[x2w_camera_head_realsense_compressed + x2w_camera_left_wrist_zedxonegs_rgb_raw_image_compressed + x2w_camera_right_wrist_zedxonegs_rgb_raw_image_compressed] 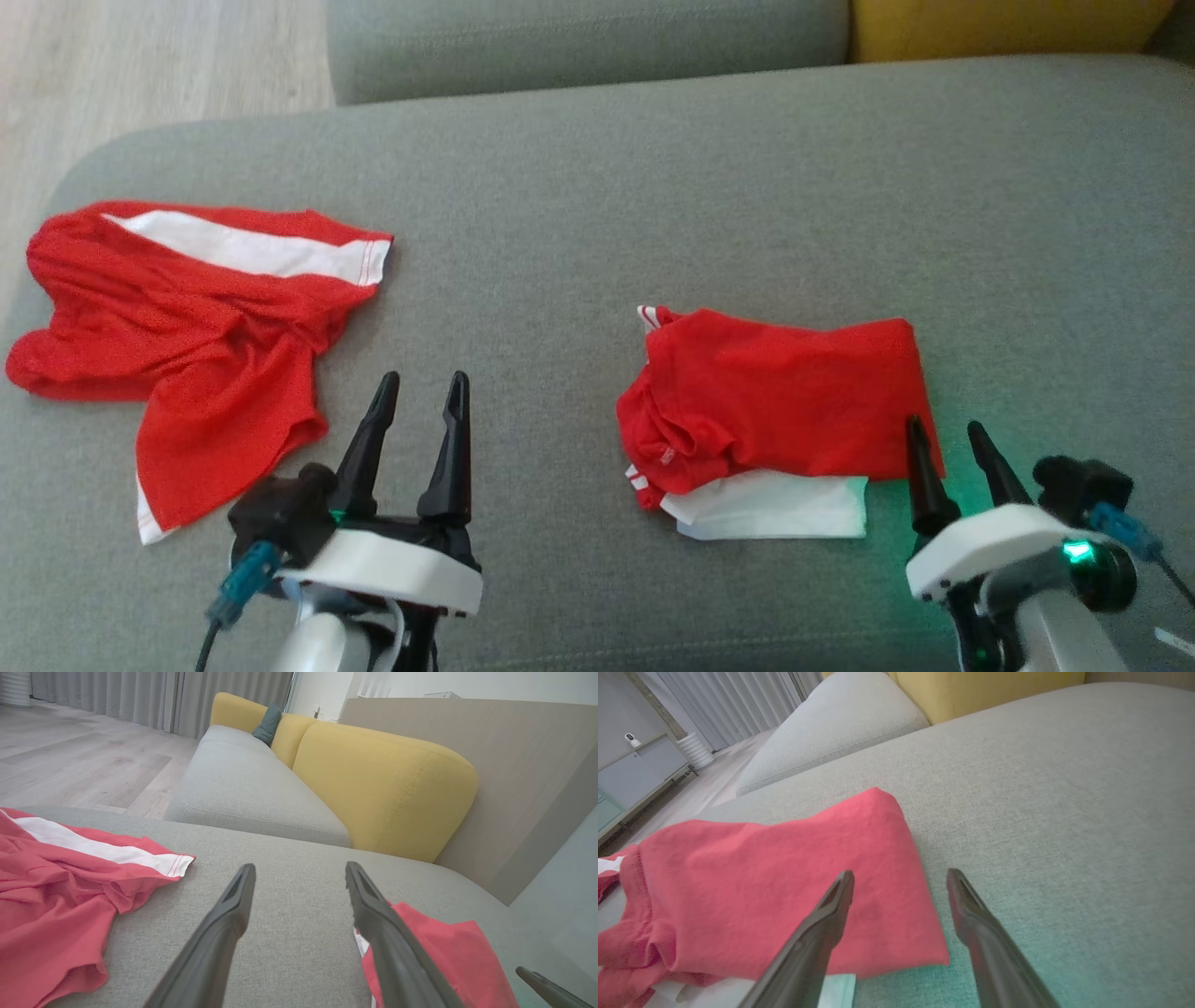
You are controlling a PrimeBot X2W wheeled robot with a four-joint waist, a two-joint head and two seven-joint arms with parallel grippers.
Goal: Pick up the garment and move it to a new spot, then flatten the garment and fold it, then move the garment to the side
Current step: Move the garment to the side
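Two red-and-white garments lie on the grey sofa seat [597, 187]. A crumpled garment [187, 327] is spread at the left, seen too in the left wrist view [56, 891]. A folded garment [775, 411] lies right of centre, with a white layer under its near edge; it fills the left of the right wrist view [775, 882]. My left gripper [422, 385] is open and empty, between the two garments, its fingers over bare cushion [299, 872]. My right gripper [946, 431] is open and empty at the folded garment's near right corner [901, 875].
A second grey seat cushion [579, 42] and a yellow backrest [383, 788] lie beyond. The wooden floor [140, 65] drops off past the sofa's far left edge. Bare grey cushion stretches to the right of the folded garment [1064, 812].
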